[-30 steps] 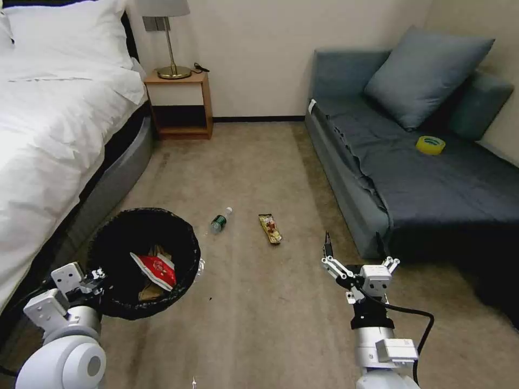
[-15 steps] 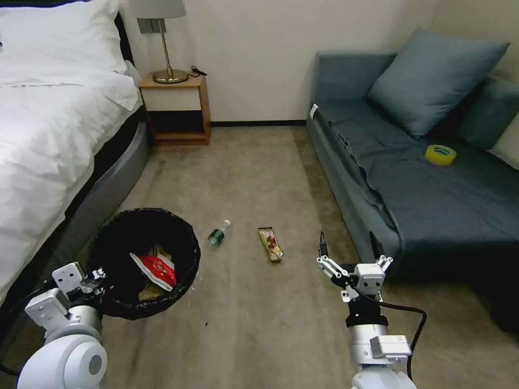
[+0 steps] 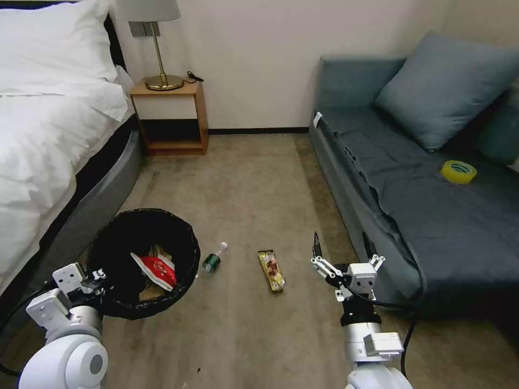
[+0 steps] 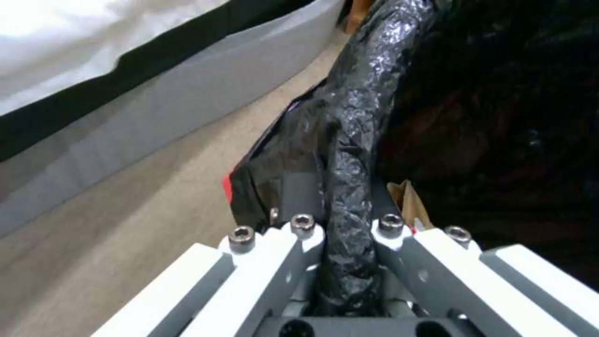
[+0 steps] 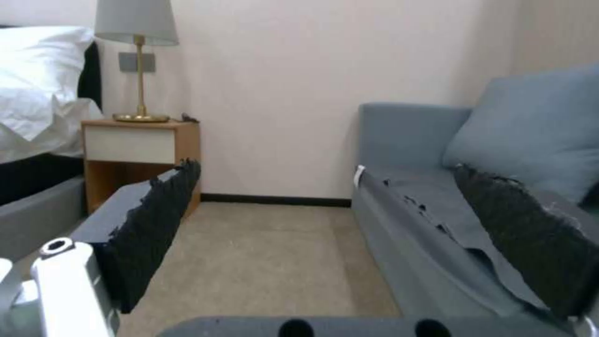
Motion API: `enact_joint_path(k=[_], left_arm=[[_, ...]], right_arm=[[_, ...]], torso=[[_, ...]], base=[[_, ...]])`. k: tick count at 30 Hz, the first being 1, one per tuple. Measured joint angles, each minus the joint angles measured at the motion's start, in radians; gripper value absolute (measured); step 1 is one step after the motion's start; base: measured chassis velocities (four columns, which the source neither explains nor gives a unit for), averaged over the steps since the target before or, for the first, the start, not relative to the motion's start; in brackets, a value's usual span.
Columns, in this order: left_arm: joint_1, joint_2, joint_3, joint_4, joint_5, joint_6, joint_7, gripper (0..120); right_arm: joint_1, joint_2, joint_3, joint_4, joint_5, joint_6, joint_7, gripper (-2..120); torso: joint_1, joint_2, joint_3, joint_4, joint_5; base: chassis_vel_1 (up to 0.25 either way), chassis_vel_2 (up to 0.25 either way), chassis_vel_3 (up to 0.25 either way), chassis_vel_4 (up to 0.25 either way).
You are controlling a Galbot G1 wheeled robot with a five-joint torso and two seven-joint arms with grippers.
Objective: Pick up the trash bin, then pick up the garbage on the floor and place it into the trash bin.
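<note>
Black-lined trash bin (image 3: pixel 143 262), clamped by left jaws, holds two pieces; bottle (image 3: pixel 212 259) and wrapper (image 3: pixel 271 270) remain, right jaws apart.

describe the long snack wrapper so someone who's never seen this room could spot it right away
Start at the grey sofa on the right and look down to the beige carpet in front of it. There, lying flat between the plastic bottle and the open right claw, is the snack wrapper. It is long, narrow and brown-yellow, while the bottle is clear with a green label.
</note>
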Motion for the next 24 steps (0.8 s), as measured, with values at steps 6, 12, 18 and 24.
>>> enact_joint_path(k=[6, 12, 18, 24], left_arm=[[-0.005, 0.0, 0.0, 0.005, 0.001, 0.0, 0.0, 3], [-0.009, 0.002, -0.001, 0.015, 0.001, -0.001, 0.0, 3], [-0.014, 0.008, -0.01, 0.024, 0.0, -0.002, 0.0, 3], [-0.019, 0.011, -0.02, 0.039, -0.005, -0.002, 0.0, 3]], right_arm=[[0.016, -0.006, -0.005, -0.012, 0.005, -0.003, -0.002, 100], [0.033, -0.011, -0.019, -0.029, 0.008, 0.001, -0.015, 100], [0.058, -0.022, -0.037, -0.043, 0.012, -0.004, -0.019, 100], [0.092, -0.034, -0.063, -0.058, 0.022, -0.032, -0.021, 100]], torso=[[0.0, 0.0, 0.0, 0.0001, 0.0002], [0.0, 0.0, 0.0, 0.0001, -0.0003], [0.0, 0.0, 0.0, 0.0, -0.0001], [0.0, 0.0, 0.0, 0.0, -0.0001]], base=[[-0.19, 0.214, 0.19, -0.208], [-0.164, 0.156, 0.159, -0.162], [-0.047, 0.046, 0.051, -0.056], [0.0, 0.0, 0.0, 0.0]])
